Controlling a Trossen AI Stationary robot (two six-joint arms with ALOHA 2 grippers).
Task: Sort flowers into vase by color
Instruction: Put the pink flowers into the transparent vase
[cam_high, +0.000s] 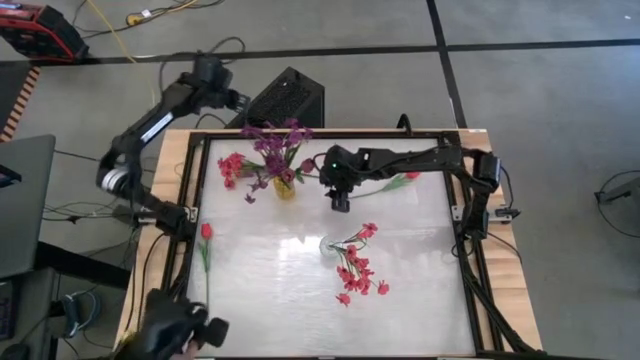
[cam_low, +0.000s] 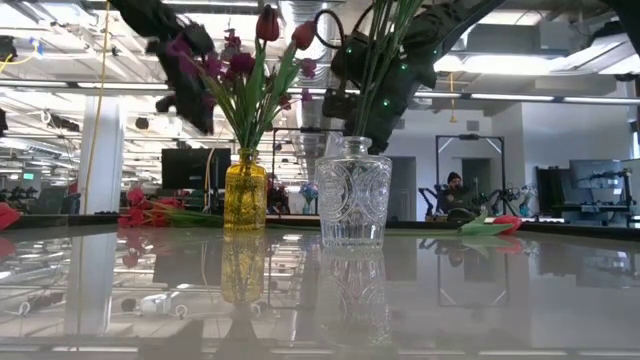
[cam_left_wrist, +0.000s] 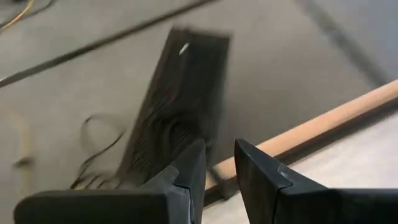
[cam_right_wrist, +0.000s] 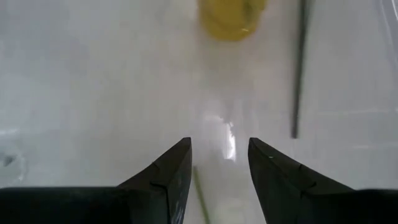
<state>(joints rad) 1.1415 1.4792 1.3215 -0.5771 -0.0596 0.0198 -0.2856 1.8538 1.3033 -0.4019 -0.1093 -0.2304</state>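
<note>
A yellow vase (cam_high: 285, 187) (cam_low: 245, 195) stands near the table's far edge. It holds purple sprigs (cam_high: 275, 145) and, in the low view, a red bud (cam_low: 303, 35) and a maroon bud (cam_low: 266, 22). A clear cut-glass vase (cam_high: 328, 243) (cam_low: 352, 200) holds red-pink sprigs (cam_high: 358, 270) that lean toward the near edge. A red tulip (cam_high: 206, 232), pink-red sprigs (cam_high: 232, 168) and one more red flower (cam_high: 410, 177) lie flat on the table. My right gripper (cam_high: 340, 203) (cam_right_wrist: 219, 152) hangs open between the two vases. My left gripper (cam_high: 238, 100) (cam_left_wrist: 219, 155) is narrowly open beyond the far edge.
A black box (cam_high: 285, 100) (cam_left_wrist: 180, 106) sits on the floor just beyond the far edge, under my left gripper. A thin green stalk (cam_right_wrist: 200, 193) shows beside one right finger; I cannot tell whether they touch. A dark frame (cam_high: 470, 300) borders the glossy top. A person (cam_low: 455, 185) sits far behind.
</note>
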